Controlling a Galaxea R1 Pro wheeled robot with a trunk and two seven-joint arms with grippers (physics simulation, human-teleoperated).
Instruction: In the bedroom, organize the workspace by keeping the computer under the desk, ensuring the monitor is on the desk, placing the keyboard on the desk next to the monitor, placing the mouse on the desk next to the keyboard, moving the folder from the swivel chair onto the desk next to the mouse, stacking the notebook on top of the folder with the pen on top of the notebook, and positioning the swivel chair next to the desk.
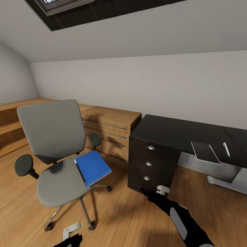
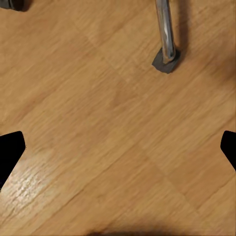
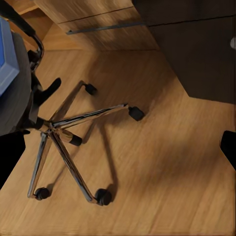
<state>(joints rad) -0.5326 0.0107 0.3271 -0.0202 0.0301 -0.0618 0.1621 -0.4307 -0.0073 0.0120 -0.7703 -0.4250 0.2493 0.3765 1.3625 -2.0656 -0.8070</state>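
The blue folder (image 1: 92, 167) lies flat on the seat of the swivel chair (image 1: 55, 161), toward the seat's 3 o'clock edge, one corner hanging a little past the padding. The chair stands on the wood floor (image 1: 113, 216) at about 9 o'clock in the head view, its grey back upright, black armrests out to either side, chrome legs and casters spread below. In the right wrist view the chrome star base (image 3: 64, 142) shows clearly, with the folder's blue edge (image 3: 6, 54) above it.

Off toward 3 o'clock from the chair is the black-topped counter (image 1: 171, 132), its dark drawer unit with three round knobs at the near end. On the top, further toward 3 o'clock, the grey notebook (image 1: 205, 152) lies flat, overhanging the front edge slightly, and the pen (image 1: 226, 149) lies just beside it, apart from it. A light-wood dresser (image 1: 111, 132) stands between chair and counter, against the wall.

The left claw (image 1: 71, 231) hangs low at 7 o'clock, near the chair's casters, holding nothing; its fingers look spread wide over bare floor. The right claw (image 1: 162, 189) sits in front of the lowest drawer, empty, its fingers likewise well apart.
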